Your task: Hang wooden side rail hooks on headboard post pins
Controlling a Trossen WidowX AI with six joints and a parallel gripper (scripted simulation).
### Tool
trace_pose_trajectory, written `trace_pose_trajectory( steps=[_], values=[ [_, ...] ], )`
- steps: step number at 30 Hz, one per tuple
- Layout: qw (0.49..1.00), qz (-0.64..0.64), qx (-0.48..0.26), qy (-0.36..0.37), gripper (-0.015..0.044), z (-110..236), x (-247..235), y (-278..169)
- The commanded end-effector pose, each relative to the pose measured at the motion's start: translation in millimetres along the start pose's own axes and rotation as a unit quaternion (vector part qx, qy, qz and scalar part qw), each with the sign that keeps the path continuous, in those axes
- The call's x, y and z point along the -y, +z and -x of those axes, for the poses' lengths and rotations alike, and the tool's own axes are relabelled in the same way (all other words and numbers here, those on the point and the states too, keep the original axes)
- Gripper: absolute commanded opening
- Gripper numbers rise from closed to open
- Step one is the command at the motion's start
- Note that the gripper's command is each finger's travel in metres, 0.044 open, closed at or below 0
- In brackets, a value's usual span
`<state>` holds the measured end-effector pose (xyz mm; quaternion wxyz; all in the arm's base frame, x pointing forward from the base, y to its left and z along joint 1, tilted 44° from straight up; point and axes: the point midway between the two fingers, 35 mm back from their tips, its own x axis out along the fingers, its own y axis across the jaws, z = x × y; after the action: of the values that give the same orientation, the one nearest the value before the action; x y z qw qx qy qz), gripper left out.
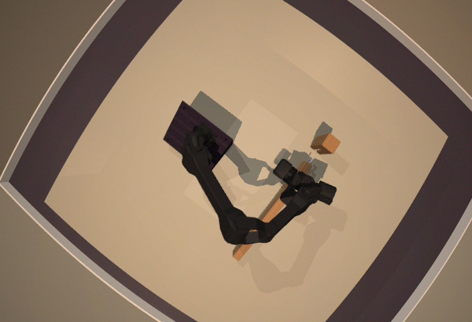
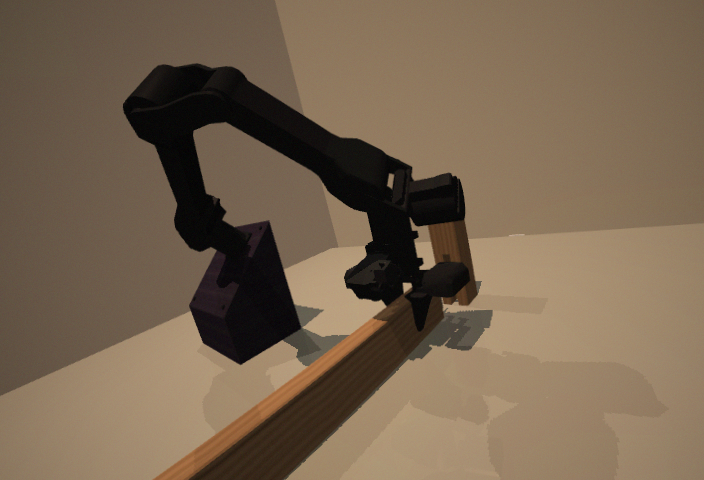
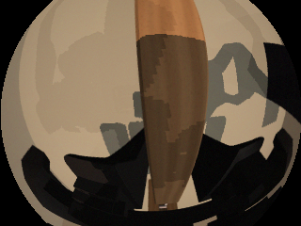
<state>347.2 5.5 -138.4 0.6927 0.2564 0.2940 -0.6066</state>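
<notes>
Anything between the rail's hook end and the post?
Nothing solid. In the top view only shadowed table separates the rail tip from the post; the gripper grips the rail behind that end.

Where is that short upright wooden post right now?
In the top view the post stands right of centre on the table, just beyond the rail end that the gripper holds.
</notes>
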Motion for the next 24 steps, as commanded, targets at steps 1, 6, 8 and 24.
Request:
trace_pose_trajectory(
  steps=[1, 6, 8, 24],
  values=[
    [1.000, -0.004, -0.002, 0.008, 0.0000, 6.4, -3.8, -1.2],
    [1.000, -0.004, -0.002, 0.008, 0.0000, 7.2, -3.8, -1.2],
    [1.000, -0.004, -0.002, 0.008, 0.0000, 7.6, -3.8, -1.2],
    [1.000, -0.004, -0.002, 0.008, 0.0000, 10.2, -3.8, -1.2]
  ],
)
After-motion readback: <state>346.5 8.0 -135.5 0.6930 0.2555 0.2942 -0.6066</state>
